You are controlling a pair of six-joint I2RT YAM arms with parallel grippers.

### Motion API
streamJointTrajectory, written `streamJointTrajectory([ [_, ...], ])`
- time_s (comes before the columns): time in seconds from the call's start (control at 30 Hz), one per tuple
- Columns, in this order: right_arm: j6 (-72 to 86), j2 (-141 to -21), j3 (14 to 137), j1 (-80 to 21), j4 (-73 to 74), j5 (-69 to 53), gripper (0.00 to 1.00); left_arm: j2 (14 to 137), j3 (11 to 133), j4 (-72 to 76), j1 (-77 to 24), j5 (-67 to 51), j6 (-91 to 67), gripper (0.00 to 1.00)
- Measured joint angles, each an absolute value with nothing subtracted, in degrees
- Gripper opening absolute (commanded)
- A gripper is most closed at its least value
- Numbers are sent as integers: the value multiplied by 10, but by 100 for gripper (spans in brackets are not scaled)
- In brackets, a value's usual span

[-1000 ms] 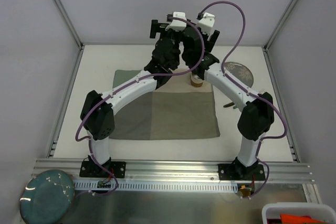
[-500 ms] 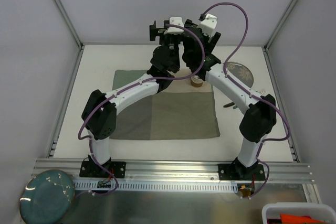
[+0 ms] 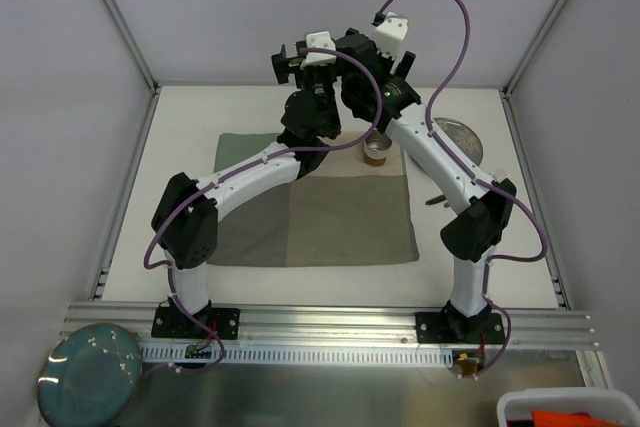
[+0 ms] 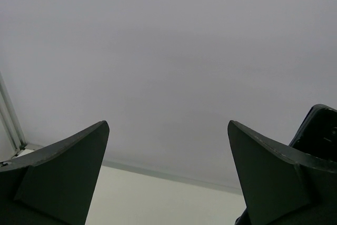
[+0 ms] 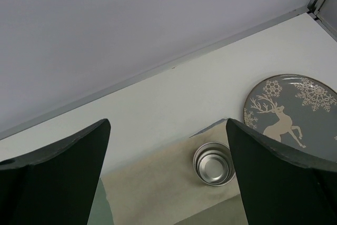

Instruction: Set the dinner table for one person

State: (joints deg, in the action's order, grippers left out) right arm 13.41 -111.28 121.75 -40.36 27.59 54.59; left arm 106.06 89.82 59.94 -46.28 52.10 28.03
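The dinner table (image 3: pixel 180 137) is a matte white top with a green-and-beige cloth mat (image 3: pixel 300 222) at its middle. A small metal cup (image 3: pixel 376 154) stands on the mat's back right corner; the right wrist view shows the cup (image 5: pixel 214 163) upright and empty. A grey plate (image 5: pixel 292 109) with a deer pattern lies on the table right of it. Both arms are raised close together above the mat's back edge. My left gripper (image 4: pixel 168 146) is open and faces the back wall. My right gripper (image 5: pixel 167 146) is open high above the cup, holding nothing.
A dark utensil (image 3: pixel 437 200) lies right of the mat, partly hidden by the right arm. A blue plate (image 3: pixel 88 372) sits off the table at the near left. A white bin (image 3: pixel 570 407) is at the near right. Frame bars edge the table.
Both wrists have lifted and swung a little left. The right forearm has cleared the cup, which now shows more fully. Both grippers stay open.
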Motion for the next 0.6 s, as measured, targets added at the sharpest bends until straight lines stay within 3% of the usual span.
streamJointTrajectory([
  [0.6,187,-1091,1175,-397,305,528,97,1060,867,602,-473,534,274,99],
])
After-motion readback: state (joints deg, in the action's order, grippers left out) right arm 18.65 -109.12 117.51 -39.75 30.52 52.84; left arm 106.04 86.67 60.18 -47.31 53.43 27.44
